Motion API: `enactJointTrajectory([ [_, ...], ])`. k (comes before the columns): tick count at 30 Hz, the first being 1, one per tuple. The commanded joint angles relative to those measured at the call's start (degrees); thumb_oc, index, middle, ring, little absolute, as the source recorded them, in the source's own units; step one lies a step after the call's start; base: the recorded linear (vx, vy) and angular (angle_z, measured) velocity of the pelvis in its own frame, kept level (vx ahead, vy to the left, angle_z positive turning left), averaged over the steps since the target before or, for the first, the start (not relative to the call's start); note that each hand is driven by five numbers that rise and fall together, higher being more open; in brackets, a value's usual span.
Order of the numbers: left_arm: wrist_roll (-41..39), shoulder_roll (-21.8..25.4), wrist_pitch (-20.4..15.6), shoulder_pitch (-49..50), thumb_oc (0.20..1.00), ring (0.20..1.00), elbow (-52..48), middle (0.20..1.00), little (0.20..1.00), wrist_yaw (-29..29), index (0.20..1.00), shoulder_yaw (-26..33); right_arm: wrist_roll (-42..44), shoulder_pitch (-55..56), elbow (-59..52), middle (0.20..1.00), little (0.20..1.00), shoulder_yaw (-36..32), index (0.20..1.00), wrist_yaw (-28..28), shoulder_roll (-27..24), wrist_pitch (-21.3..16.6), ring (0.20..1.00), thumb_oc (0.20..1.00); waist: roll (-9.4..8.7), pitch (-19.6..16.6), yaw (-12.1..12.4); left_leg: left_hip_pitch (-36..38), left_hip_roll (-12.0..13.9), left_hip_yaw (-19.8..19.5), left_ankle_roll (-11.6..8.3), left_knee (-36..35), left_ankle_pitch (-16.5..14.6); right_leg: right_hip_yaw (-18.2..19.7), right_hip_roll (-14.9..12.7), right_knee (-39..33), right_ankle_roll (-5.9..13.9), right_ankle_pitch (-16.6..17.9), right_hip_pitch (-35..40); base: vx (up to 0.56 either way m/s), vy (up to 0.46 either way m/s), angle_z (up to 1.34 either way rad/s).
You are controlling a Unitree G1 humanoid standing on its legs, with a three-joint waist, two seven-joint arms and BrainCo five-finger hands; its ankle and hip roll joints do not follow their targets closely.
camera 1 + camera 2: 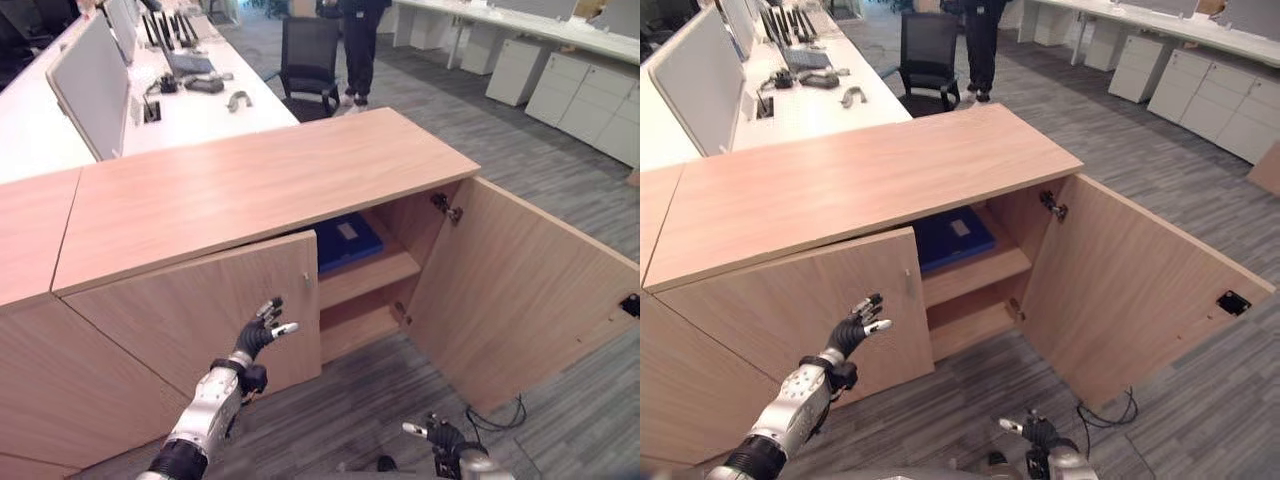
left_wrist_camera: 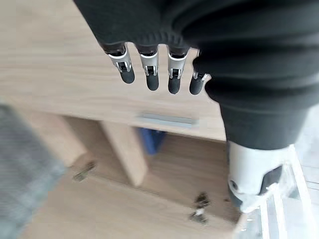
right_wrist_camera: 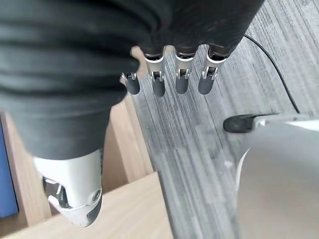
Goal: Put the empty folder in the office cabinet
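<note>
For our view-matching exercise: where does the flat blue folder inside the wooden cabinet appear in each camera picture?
Left eye view: flat blue folder on the upper shelf, centre.
Right eye view: blue folder on the same shelf, slightly left of centre.
Left wrist view: blue sliver below the robot hand's fingers.
Right wrist view: blue strip at the left edge.
Shared landmark: the open light wooden cabinet door.
</note>
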Motion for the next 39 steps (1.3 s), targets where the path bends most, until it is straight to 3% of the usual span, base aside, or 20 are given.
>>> enactJointTrajectory([
  [1, -0.75, -0.50, -0.90, -5.35, 1.000, 1.000, -0.01, 1.000, 1.000, -2.79, 1.000, 2.40, 1.14, 1.62, 0.68, 1.000, 1.000, -0.91, 1.000, -0.46, -0.98, -1.01, 1.000, 1.000, 1.28, -0.90, -0.76, 1.36, 2.38, -0.78, -2.55, 0.10, -3.56, -5.40, -8.52, 3.88, 3.34, -0.64, 6.97, -0.01, -0.239, -0.94],
  [3, 0.36, -0.86, 0.03, -2.51, 1.000, 1.000, 0.06, 1.000, 1.000, -4.11, 1.000, 1.62, 1.21, 2.13, 1.96, 1.000, 1.000, -1.95, 1.000, -0.55, -1.61, -0.65, 1.000, 1.000, 0.67, -2.13, -0.75, 1.19, 2.24, 0.29, -3.55, 0.44, -2.99, -5.10, -8.43, -1.79, 4.16, 0.58, 9.91, 0.01, -0.349, -0.34],
  [4, 0.60, -0.92, 0.08, -1.03, 1.000, 1.000, 0.45, 1.000, 1.000, -4.28, 1.000, 1.83, 0.96, 2.25, 2.72, 1.000, 1.000, -1.82, 1.000, -0.35, -2.18, -0.75, 1.000, 1.000, 1.06, -2.76, -1.05, 1.28, 3.63, 1.03, -4.57, 0.46, -2.14, -3.74, -6.55, -4.84, 3.77, 0.04, 10.80, 0.01, -0.339, -0.18],
  [12, 0.72, -1.91, 0.16, 0.37, 1.000, 1.000, 1.87, 1.000, 1.000, -4.36, 1.000, 2.42, 0.33, 2.35, 4.35, 1.000, 1.000, -1.20, 1.000, -0.28, -3.96, -1.18, 1.000, 1.000, 2.76, -2.50, -2.70, 2.07, 8.54, 2.66, -7.40, 1.39, 0.40, -0.47, -1.50, -7.55, 1.84, -2.14, 11.88, 0.01, -0.222, -0.39],
  [13, 0.33, -2.31, 0.35, 0.32, 1.000, 1.000, 3.08, 1.000, 1.000, -3.78, 1.000, 3.06, 0.37, 2.34, 4.26, 1.000, 1.000, -0.81, 1.000, -0.34, -4.89, -1.48, 1.000, 1.000, 3.38, -1.97, -3.80, 1.87, 11.40, 3.65, -8.78, 3.47, 2.39, 0.62, 1.06, -8.30, 0.70, -3.34, 12.27, 0.00, -0.274, -0.24],
  [15, 0.23, -2.46, 0.34, 0.42, 1.000, 1.000, 3.29, 1.000, 1.000, -3.57, 1.000, 3.51, 0.27, 2.30, 4.09, 1.000, 1.000, -0.57, 1.000, -0.31, -5.16, -1.57, 1.000, 1.000, 3.61, -1.76, -4.12, 2.10, 12.46, 4.03, -9.29, 4.31, 3.44, 1.10, 2.11, -8.40, 0.31, -3.75, 12.38, 0.01, -0.235, -0.33],
  [16, 0.07, -2.73, 0.34, 0.62, 1.000, 1.000, 3.39, 1.000, 1.000, -3.34, 1.000, 3.82, 0.11, 1.98, 4.39, 1.000, 1.000, -0.01, 1.000, -0.31, -5.74, -1.55, 1.000, 1.000, 4.03, -1.21, -3.97, 1.85, 13.89, 2.91, -9.98, 6.35, 6.33, 2.53, 4.01, -8.51, -0.41, -4.41, 12.49, 0.02, -0.181, -0.41],
  [18, -0.02, -2.98, 0.20, 0.42, 1.000, 1.000, 3.75, 1.000, 1.000, -3.15, 1.000, 3.87, 0.23, 1.66, 4.61, 1.000, 1.000, 0.08, 1.000, -0.32, -6.01, -1.56, 1.000, 1.000, 4.13, -0.83, -3.73, 1.35, 14.25, 1.39, -10.26, 7.48, 7.50, 3.01, 4.68, -8.46, -0.88, -4.51, 12.53, 0.00, -0.128, -0.52],
  [21, -0.65, -3.27, -0.02, 0.13, 1.000, 1.000, 4.03, 1.000, 1.000, -3.02, 1.000, 3.59, 0.49, 0.63, 5.11, 1.000, 1.000, 0.31, 1.000, -0.35, -7.02, -1.62, 1.000, 1.000, 3.49, -0.06, -3.40, -0.45, 13.67, -2.78, -9.91, 11.14, 9.24, 3.85, 5.39, -8.74, -1.81, -4.86, 12.81, -0.01, -0.113, -0.41],
  [23, -0.79, -3.43, -0.11, 0.23, 1.000, 1.000, 4.04, 1.000, 1.000, -3.02, 1.000, 3.66, 0.52, 0.36, 5.28, 1.000, 1.000, 0.36, 1.000, -0.37, -7.22, -1.50, 1.000, 1.000, 3.19, 0.07, -3.04, -1.18, 12.66, -4.60, -9.33, 11.95, 8.51, 4.22, 5.34, -8.84, -2.00, -4.83, 12.70, 0.00, -0.079, -0.24],
  [24, -0.75, -3.52, -0.14, 0.25, 1.000, 1.000, 4.16, 1.000, 1.000, -3.01, 1.000, 3.50, 0.55, 0.34, 5.69, 1.000, 1.000, 0.34, 1.000, -0.38, -7.54, -1.47, 1.000, 1.000, 2.84, 0.11, -2.63, -1.68, 11.14, -6.50, -8.53, 12.24, 6.91, 4.51, 5.14, -8.98, -2.04, -5.00, 12.78, 0.04, -0.136, -0.42],
  [25, -0.72, -3.79, -0.04, 0.31, 1.000, 1.000, 4.30, 1.000, 1.000, -3.21, 1.000, 2.95, 0.73, 0.25, 6.38, 1.000, 1.000, 0.00, 1.000, -0.49, -8.08, -1.34, 1.000, 1.000, 2.25, -0.10, -1.77, -2.43, 7.14, -8.97, -6.80, 10.06, 1.41, 4.87, 4.93, -9.26, -2.26, -5.11, 13.00, 0.07, -0.108, -0.45],
  [27, -0.42, -3.80, 0.20, 0.76, 1.000, 1.000, 4.15, 1.000, 1.000, -3.95, 1.000, 2.25, 1.67, 0.19, 7.09, 1.000, 1.000, -1.19, 1.000, -0.45, -8.58, -1.50, 1.000, 1.000, 2.17, 0.13, -1.55, -2.31, 4.36, -10.36, -6.04, 8.11, -1.46, 4.80, 5.08, -9.09, -2.12, -5.40, 13.75, 0.08, -0.043, -0.19],
  [35, -0.51, -1.60, -0.01, 2.86, 1.000, 1.000, 3.02, 1.000, 1.000, -4.61, 1.000, 3.53, 6.99, -3.06, 6.79, 1.000, 1.000, -5.93, 1.000, -0.80, -12.43, -2.36, 1.000, 1.000, 2.50, -1.10, -1.42, 1.83, 4.04, -8.86, -5.91, 2.49, -1.08, 3.24, 5.02, -9.13, -1.72, -5.45, 15.63, 0.03, 0.019, -0.02],
  [39, -0.69, 0.02, 0.04, 3.40, 1.000, 1.000, 2.46, 1.000, 1.000, -5.10, 1.000, 3.82, 8.73, -8.98, 6.76, 1.000, 1.000, -7.67, 1.000, -1.24, -18.51, -2.65, 1.000, 1.000, 2.09, -1.73, -0.34, 2.71, 3.71, -8.93, -5.63, 0.81, -1.01, 2.44, 4.75, -9.18, -1.28, -5.34, 16.17, 0.02, 0.019, 0.13],
])
